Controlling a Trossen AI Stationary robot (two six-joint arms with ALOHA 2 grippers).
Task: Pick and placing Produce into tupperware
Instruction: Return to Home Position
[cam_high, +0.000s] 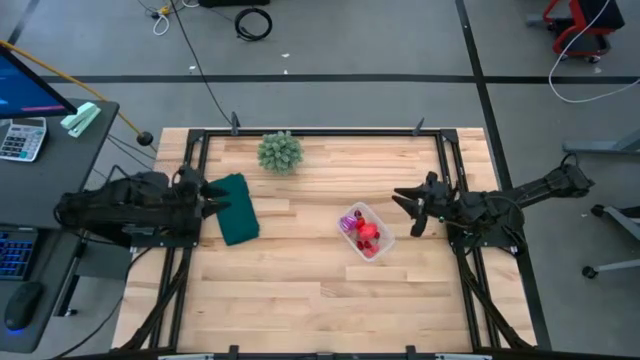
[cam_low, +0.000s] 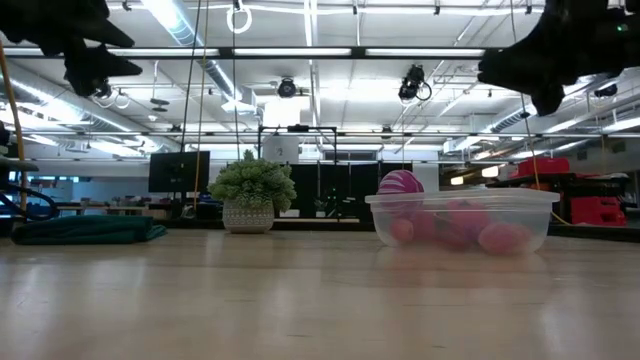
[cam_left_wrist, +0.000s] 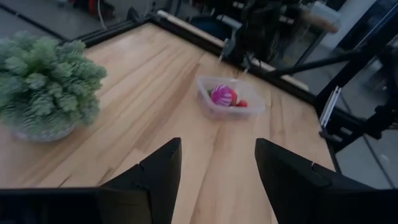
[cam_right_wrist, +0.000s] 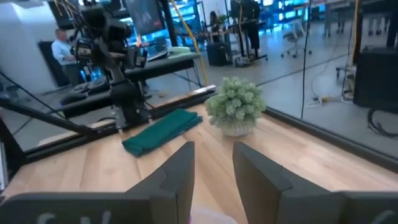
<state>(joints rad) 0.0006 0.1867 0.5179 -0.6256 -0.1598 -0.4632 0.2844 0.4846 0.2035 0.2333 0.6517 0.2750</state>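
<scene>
The clear tupperware (cam_high: 378, 220) stands on the wooden table, right of centre. Inside it lies the produce: a purple-pink striped ball (cam_high: 350, 222) (cam_left_wrist: 222, 95) and red pieces (cam_high: 368, 238) (cam_low: 480, 232). My right gripper (cam_high: 405, 210) (cam_right_wrist: 213, 146) hangs in the air just right of the tub, above table height. It points toward the table's left and is open, with a narrow gap between its fingers. My left gripper (cam_high: 212, 197) (cam_left_wrist: 217, 146) is at the table's left edge, raised above the dark green cloth. It is partly open and has nothing between its fingers.
A dark green folded cloth (cam_high: 236, 208) (cam_right_wrist: 161, 132) lies flat at the left. A spiky green plant in a pot (cam_high: 280, 152) (cam_low: 252, 195) stands near the far edge. A black frame rail (cam_high: 330, 131) borders the table. Bare wood stretches along the near side.
</scene>
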